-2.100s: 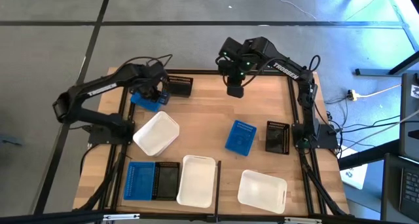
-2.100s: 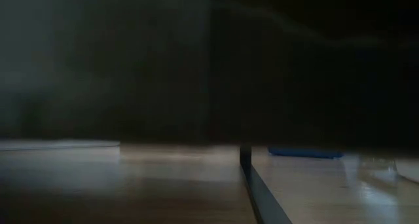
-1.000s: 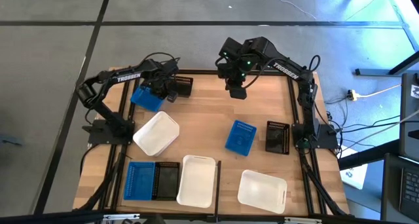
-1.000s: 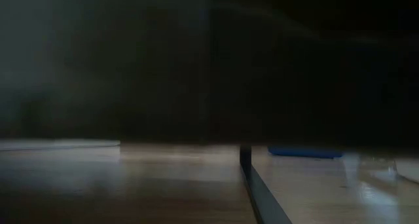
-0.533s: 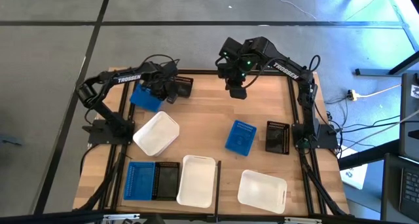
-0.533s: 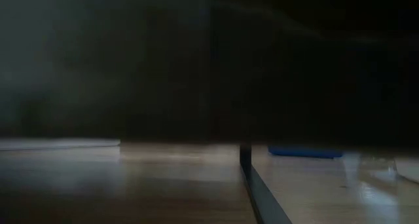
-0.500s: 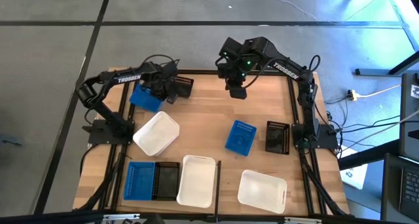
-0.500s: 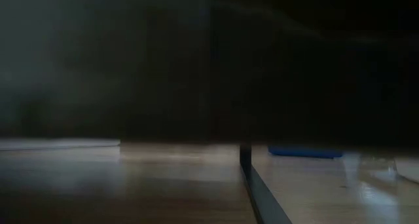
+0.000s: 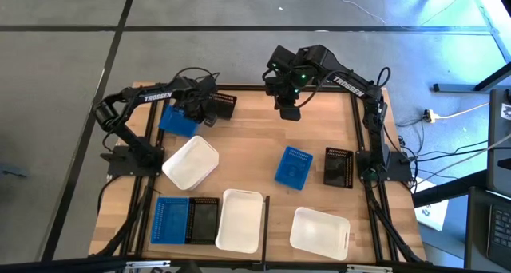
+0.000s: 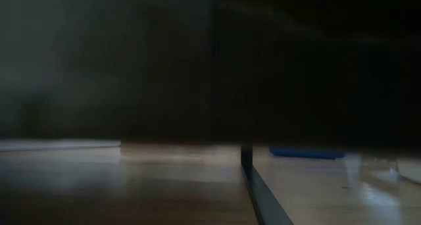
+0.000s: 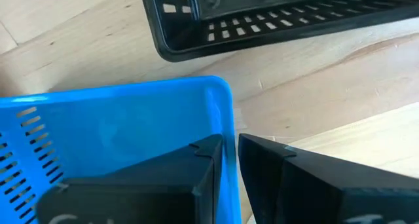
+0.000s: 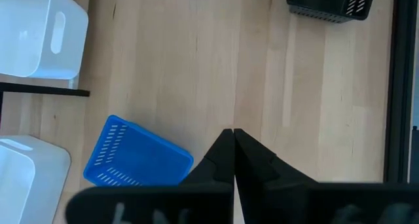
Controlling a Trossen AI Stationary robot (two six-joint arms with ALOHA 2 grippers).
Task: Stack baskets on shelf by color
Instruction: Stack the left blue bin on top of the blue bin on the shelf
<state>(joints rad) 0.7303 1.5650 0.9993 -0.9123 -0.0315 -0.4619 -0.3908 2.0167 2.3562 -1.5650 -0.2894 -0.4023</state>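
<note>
A: Wooden shelf (image 9: pixel 247 157). Left gripper (image 11: pixel 227 160) clamped on blue basket's (image 9: pixel 177 119) wall, still standing at the far-left edge, beside black basket (image 9: pixel 220 104).

B: Right gripper (image 12: pixel 233 140) waits far-centre, fingers together. Blue stacking comes next, probably.

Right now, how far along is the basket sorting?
Done: little. On the shelf, only a blue basket, a black one and a white one sit side by side at the near edge; no stacks visible.
In hand: the left gripper pinches the wall of a blue basket beside the far black basket.
Left: two white baskets, the loose blue and black ones. The right gripper waits shut.
</note>
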